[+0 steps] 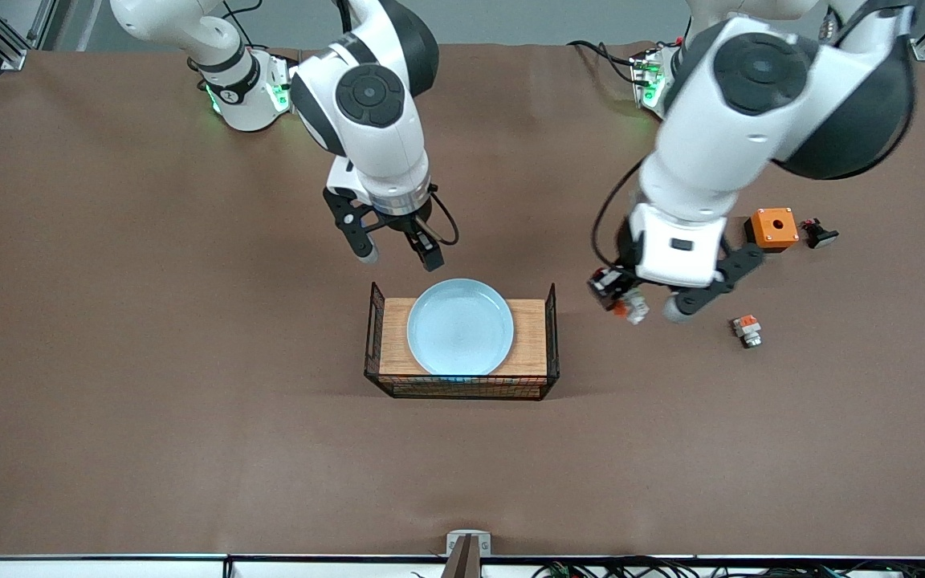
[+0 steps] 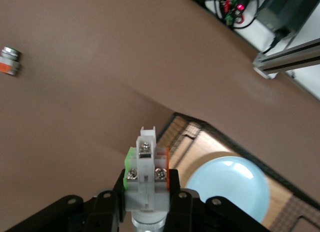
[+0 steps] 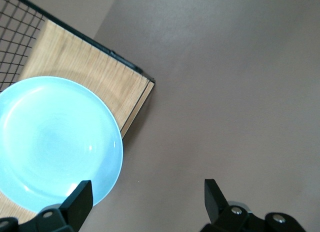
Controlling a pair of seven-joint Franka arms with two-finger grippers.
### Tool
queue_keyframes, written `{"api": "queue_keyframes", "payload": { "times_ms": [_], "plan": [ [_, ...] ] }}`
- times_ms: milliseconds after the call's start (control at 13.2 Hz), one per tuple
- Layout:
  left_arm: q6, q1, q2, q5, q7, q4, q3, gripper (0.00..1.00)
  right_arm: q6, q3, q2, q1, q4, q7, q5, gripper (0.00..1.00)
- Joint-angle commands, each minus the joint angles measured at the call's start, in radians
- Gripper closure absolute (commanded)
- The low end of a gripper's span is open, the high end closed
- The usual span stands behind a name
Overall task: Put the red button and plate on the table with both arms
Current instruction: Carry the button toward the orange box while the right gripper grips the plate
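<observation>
Risk 1: the red button (image 2: 146,177) may slip or twist out of the left gripper (image 1: 654,309). The block is small and clamped only at its lower body, with the screw-terminal end projecting past the fingertips. An abrupt descent or an early opening over the table (image 1: 149,337) would let it drop and roll.

Risk 2: the right gripper (image 1: 398,255) may catch the black wire end of the wooden board (image 1: 394,337) when it descends for the plate (image 1: 460,327). The plate rim lies close to the wire ends, and a shallow rim gives little grip, so the plate may tilt or slide off.

Left gripper: fingers closed on the red button, held in the air over bare table between the board and the table edge at the left arm's end. A second small white and orange block (image 1: 747,330) lies on the table near that position; an orange box (image 1: 773,228) and a black knob (image 1: 818,234) lie nearer the robots' edge.

Right gripper: fingers apart and empty, hovering over the table just on the robots' side of the board. The plate rests flat on the board at the table centre, not yet between the fingers.
</observation>
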Motion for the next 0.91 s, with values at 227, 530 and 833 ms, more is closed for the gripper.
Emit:
{"api": "queue_keyframes", "payload": {
  "times_ms": [227, 530, 833],
  "plan": [
    [-0.1, 0.231, -0.079, -0.045, 0.374, -0.134, -0.009, 1.0, 0.105, -0.012, 0.111, 0.017, 0.038, 0.027, -0.007, 0.03],
    [-0.089, 0.373, -0.1, -0.039, 0.619, -0.262, -0.007, 1.0, 0.145, -0.012, 0.157, 0.016, 0.044, 0.022, -0.008, 0.13],
    [0.154, 0.5, -0.088, -0.028, 0.825, -0.472, -0.004, 1.0, 0.145, -0.012, 0.2, 0.016, 0.072, 0.022, -0.01, 0.23]
  ]
}}
